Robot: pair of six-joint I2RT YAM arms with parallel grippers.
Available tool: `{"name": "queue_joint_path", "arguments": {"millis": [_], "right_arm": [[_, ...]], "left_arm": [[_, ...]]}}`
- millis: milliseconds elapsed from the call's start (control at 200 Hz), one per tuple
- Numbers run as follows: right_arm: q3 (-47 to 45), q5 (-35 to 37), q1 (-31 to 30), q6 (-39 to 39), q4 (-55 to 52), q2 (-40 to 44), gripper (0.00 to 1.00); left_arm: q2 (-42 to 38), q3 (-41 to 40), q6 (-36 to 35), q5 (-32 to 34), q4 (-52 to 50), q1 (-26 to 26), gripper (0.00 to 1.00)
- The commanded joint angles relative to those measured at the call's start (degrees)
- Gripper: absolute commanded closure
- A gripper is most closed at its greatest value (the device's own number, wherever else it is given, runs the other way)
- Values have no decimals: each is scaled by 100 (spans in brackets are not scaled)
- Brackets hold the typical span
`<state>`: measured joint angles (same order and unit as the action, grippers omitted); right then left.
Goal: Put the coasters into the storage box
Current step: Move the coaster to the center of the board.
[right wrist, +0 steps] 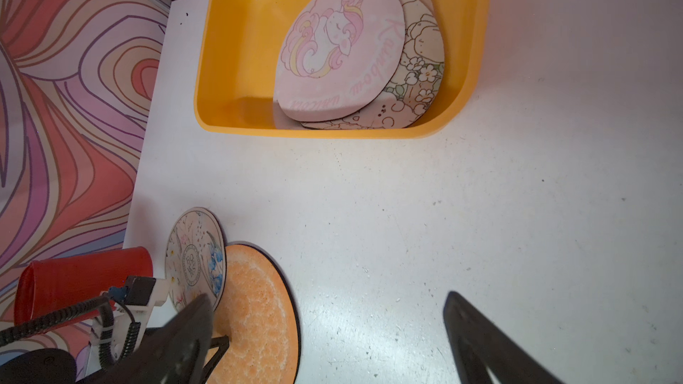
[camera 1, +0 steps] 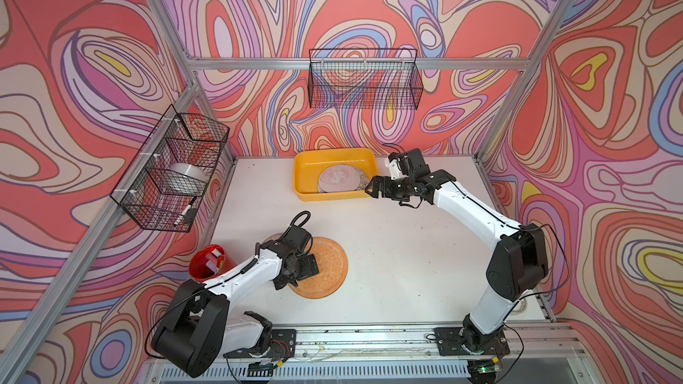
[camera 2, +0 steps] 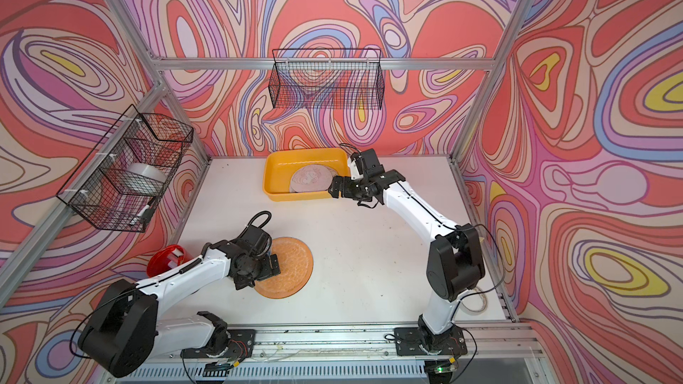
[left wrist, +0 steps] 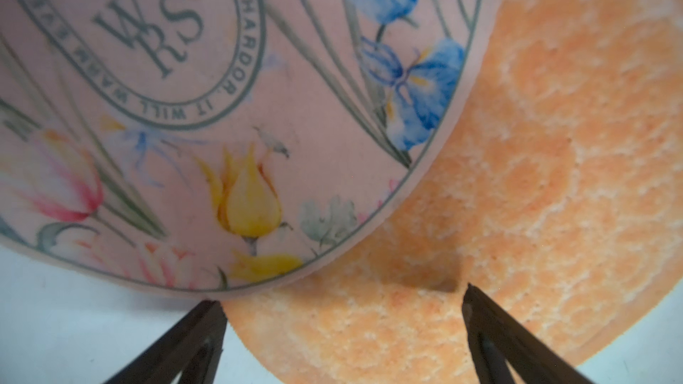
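"Coasters (camera 1: pixel 338 178): where do they lie?"
"At least three are in the storage box (camera 1: pixel 308 175) at the table's (camera 1: pixel 388 253) far edge, with a unicorn coaster (right wrist: pixel 332 53) over a cream coaster (right wrist: pixel 417 79). Toward the near left corner, a floral coaster (left wrist: pixel 184 105) overlaps the orange coaster (camera 1: pixel 329 267)."
"And the claws?"
"Left gripper (left wrist: pixel 342 301) is spread wide over the orange coaster's edge, empty. Right gripper (camera 1: pixel 371 189) is spread wide too, empty, at the box's near right corner."

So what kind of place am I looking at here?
Probably a robot test cell: two arms bolted to a rail along a white table, aluminium framing around it, swirl-patterned walls. An orange coaster and a yellow storage box look like practice props.
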<state>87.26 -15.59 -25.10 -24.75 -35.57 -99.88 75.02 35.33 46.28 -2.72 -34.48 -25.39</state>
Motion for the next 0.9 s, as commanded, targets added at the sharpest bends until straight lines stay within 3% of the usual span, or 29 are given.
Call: {"name": "queue_joint_path", "arguments": {"millis": [0, 426, 651, 891], "right_arm": [[-118, 57, -21, -42, 62, 47, 2], [-568, -92, -104, -176, 261, -89, 2], [-597, -154, -162, -231, 362, -387, 2], [-659, -170, -166, -363, 447, -542, 2]], "left_arm": [[638, -160, -357, -473, 1013, 29, 0], [1897, 889, -1022, -895, 1159, -190, 0], [2386, 1551, -1122, -1008, 997, -622, 0], [1692, 1643, -1215, -672, 506, -661, 0]]}}
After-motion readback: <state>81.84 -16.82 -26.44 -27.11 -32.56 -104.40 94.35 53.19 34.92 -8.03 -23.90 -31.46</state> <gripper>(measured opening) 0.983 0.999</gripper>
